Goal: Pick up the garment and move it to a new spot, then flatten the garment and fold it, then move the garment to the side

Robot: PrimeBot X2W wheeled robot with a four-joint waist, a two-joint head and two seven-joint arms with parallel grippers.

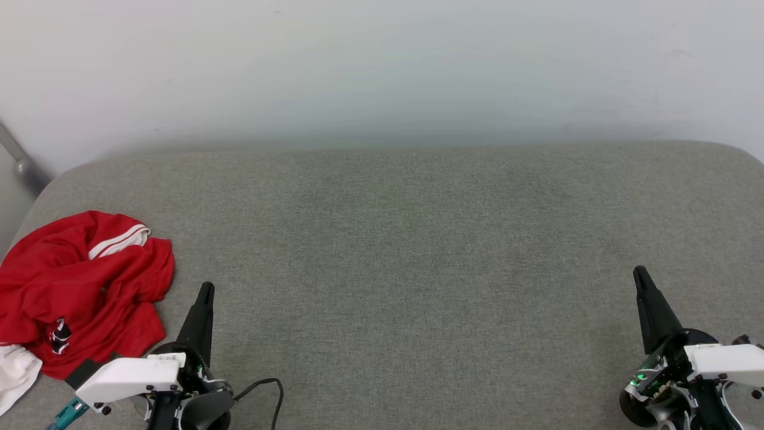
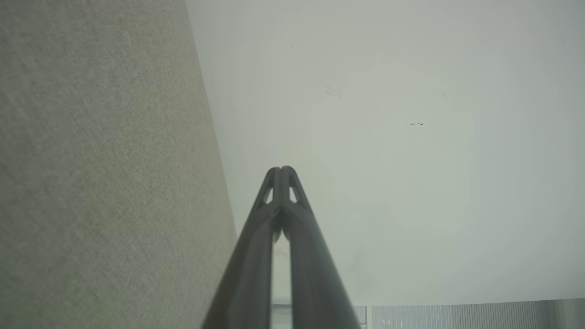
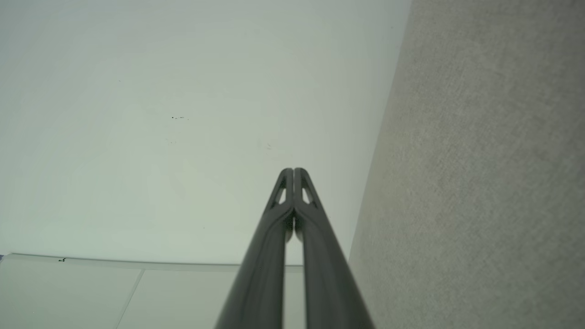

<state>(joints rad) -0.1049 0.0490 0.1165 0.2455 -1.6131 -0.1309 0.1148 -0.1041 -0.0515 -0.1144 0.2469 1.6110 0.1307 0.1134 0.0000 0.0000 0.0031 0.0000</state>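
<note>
Grey surface (image 1: 418, 269): garment (image 1: 77, 286) crumpled beside clenched, empty left tool (image 1: 206, 288); right tool (image 1: 640, 273) likewise, well apart; no step begun.

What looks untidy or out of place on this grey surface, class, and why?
The red shirt lies crumpled in a heap at the left end of the grey cushion, with a white part bunched at its near corner. Nothing else stands out.
</note>
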